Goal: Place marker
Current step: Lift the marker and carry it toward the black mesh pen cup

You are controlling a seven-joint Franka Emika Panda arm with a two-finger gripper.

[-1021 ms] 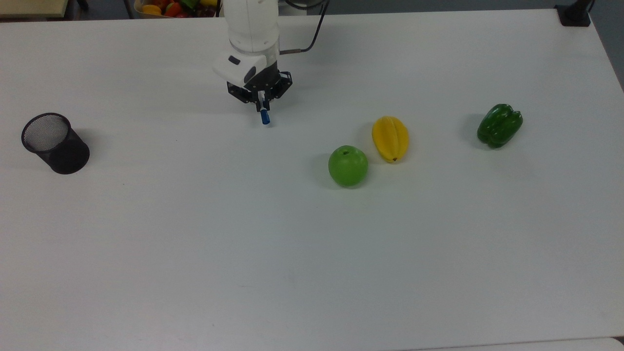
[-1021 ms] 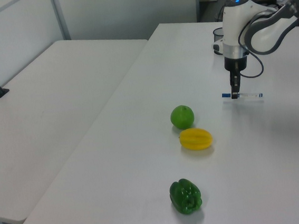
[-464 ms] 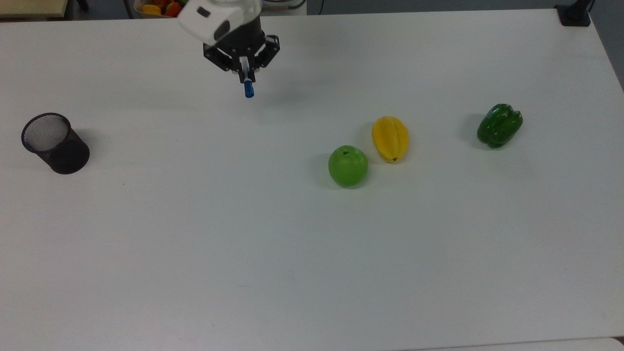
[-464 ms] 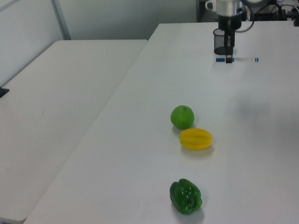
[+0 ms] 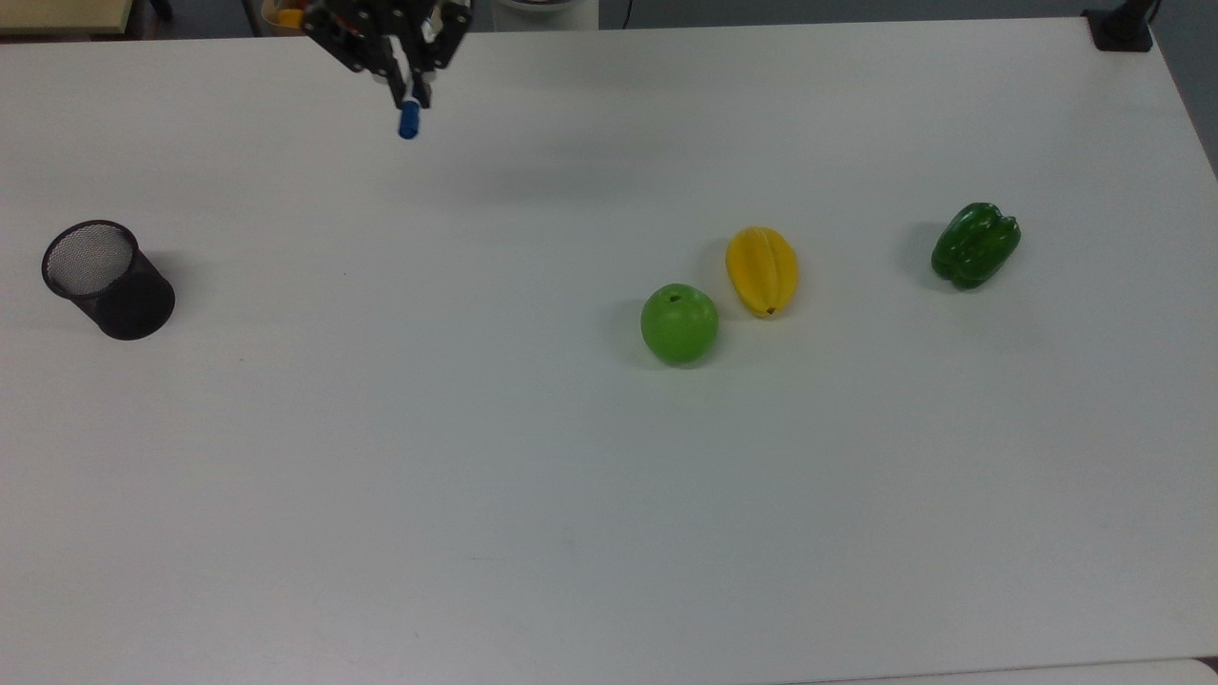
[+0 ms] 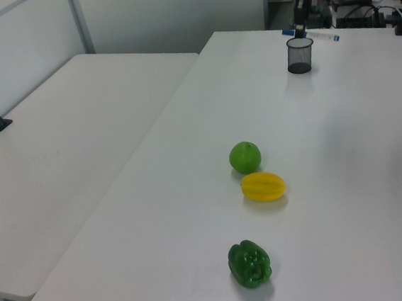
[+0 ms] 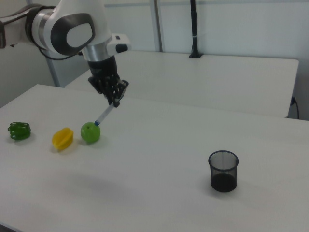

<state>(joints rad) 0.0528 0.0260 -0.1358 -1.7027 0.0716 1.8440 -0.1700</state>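
Since a second ago the pincer (image 5: 407, 84) has been carried from the desk's middle rear up toward the far edge and toward the top view's left, and the marker (image 5: 409, 116) has been lifted with it, clear of the desk (image 5: 609, 495). The marker is pinched between the closed fingers nearer one end; in the right view it (image 7: 105, 115) is seen held tilted, its lower end pointing down toward the apple (image 7: 90, 133) but well above the surface. In the left view the marker (image 6: 312, 34) is seen as roughly level, above and well in front of the cup (image 6: 299, 55).

The black mesh cup (image 5: 108, 280) is stood upright near the desk's edge at the top view's left, well apart from the marker. An apple (image 5: 679, 323) and a yellow starfruit (image 5: 761, 270) are set just beside each other right of the desk's centre in the top view, without visible contact. A green pepper (image 5: 975, 244) is laid further toward the edge at the top view's right, apart from both. A bowl of coloured fruit (image 5: 285, 14) is partly seen beyond the far edge, behind the pincer.
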